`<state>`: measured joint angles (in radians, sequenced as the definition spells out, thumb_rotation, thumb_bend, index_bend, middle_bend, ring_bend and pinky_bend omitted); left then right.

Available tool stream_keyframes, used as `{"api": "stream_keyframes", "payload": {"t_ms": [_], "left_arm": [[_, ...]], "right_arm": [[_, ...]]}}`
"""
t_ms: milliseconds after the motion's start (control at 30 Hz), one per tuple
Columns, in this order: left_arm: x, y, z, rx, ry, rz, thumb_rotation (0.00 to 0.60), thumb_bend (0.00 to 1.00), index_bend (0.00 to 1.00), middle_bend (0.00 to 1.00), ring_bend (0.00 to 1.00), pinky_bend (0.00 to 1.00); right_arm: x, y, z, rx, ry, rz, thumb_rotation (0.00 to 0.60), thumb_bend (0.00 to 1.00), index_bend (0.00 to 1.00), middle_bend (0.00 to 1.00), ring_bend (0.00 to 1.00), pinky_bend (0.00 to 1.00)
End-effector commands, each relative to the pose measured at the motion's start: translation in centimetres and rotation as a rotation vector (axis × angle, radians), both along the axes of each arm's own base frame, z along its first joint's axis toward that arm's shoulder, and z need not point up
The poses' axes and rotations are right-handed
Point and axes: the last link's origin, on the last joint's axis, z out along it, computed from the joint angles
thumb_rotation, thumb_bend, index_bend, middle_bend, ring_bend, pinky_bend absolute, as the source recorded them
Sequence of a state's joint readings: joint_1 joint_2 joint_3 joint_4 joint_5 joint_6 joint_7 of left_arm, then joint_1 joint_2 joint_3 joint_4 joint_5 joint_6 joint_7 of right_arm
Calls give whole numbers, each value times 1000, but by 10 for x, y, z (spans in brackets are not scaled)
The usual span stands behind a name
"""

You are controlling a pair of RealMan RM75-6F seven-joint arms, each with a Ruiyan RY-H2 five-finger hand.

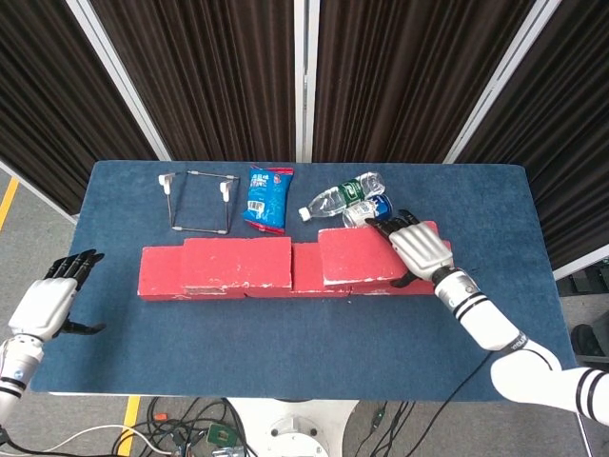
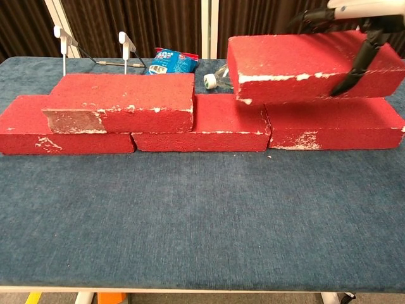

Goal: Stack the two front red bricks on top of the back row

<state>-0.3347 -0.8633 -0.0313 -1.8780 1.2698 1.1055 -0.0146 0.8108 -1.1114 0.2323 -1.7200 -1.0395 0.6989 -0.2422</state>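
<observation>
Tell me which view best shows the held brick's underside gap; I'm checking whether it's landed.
Chest view: the held brick shows side-on, tilted over the back row, with right hand fingers across its face. Head view shows only its top, no height.

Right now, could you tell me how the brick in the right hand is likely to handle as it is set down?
The held brick looks rigid: it stays flat though the right hand grips it only near the middle. Probably light for its size, maybe foam, since one hand carries it. Its white chipped edges suggest it crumbles, so set it gently on the back row.
</observation>
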Motion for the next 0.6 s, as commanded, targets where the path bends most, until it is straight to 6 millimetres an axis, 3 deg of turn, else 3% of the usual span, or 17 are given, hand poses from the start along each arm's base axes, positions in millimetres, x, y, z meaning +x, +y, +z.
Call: {"api": "stream_keyframes", "payload": {"t_ms": [33, 600], "left_arm": [[-3, 0, -1, -2, -2, 5, 600, 0, 40, 0, 0, 0], [-14, 1, 4, 5, -26, 20, 600, 0, 40, 0, 0, 0]], "right_arm": [[0, -5, -12, 26, 11, -11, 600, 0, 0, 237, 212, 0], [2, -15, -38, 47, 2, -66, 600, 0, 0, 241, 224, 0]]}}
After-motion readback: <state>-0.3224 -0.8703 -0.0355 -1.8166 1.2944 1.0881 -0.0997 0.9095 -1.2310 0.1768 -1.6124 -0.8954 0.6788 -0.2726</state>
